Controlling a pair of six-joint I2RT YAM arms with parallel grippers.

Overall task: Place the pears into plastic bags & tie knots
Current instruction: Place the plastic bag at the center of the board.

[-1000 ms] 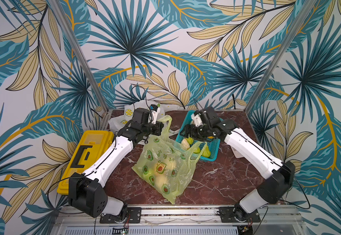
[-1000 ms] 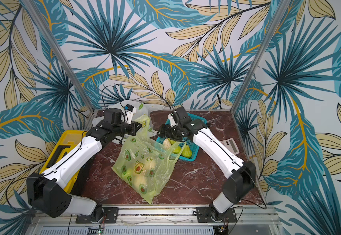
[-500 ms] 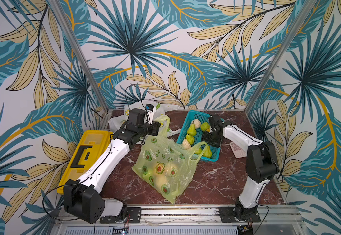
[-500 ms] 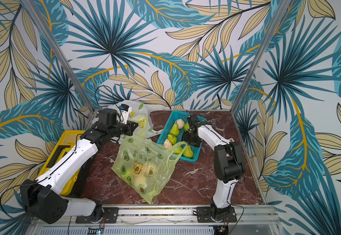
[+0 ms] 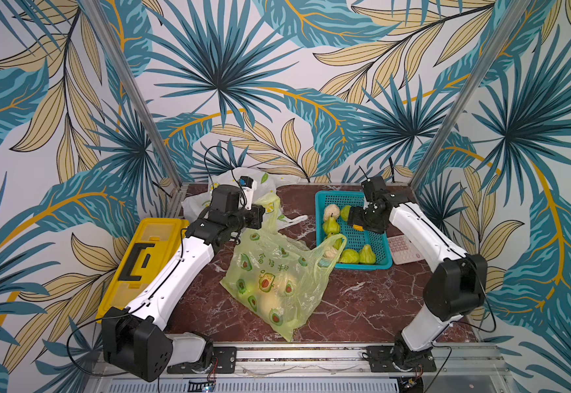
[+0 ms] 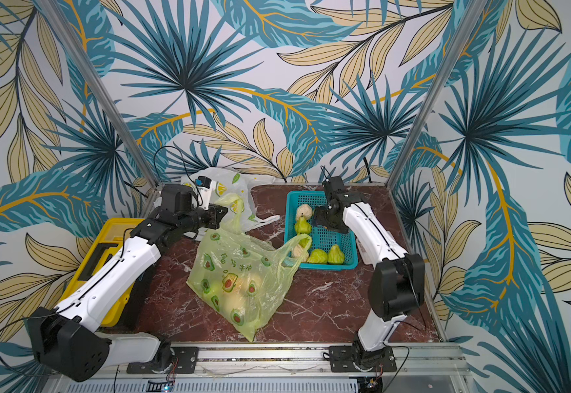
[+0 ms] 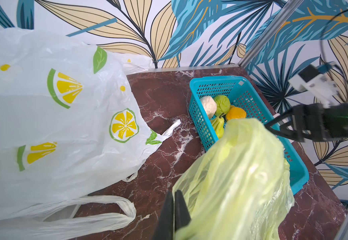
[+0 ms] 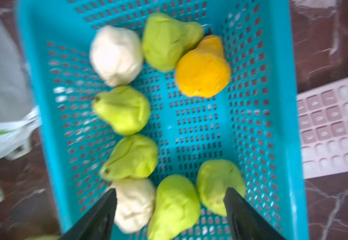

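A translucent yellow-green plastic bag (image 5: 277,279) with avocado prints lies mid-table in both top views, with pale fruit showing through its film. My left gripper (image 7: 175,196) is shut on the bag's handle and holds it up at the back left (image 5: 260,217). My right gripper (image 8: 171,190) hangs open over the blue basket (image 5: 331,194), nothing held between its fingers (image 8: 237,207). Below it lie a green pear (image 8: 173,207), a cream pear (image 8: 133,203) and another green pear (image 8: 218,182). Several more pears sit further along the basket. No knot shows.
White lemon-print bags (image 7: 65,114) are heaped at the back left, one loop handle (image 7: 111,212) trailing on the table. An orange fruit (image 8: 202,70) lies among the pears. A pink calculator (image 5: 405,250) sits right of the basket, a yellow toolbox (image 5: 144,258) at the left edge.
My right arm has drawn back from the bag's mouth to above the basket's far half. My left gripper has kept its hold on the handle, shifting slightly.
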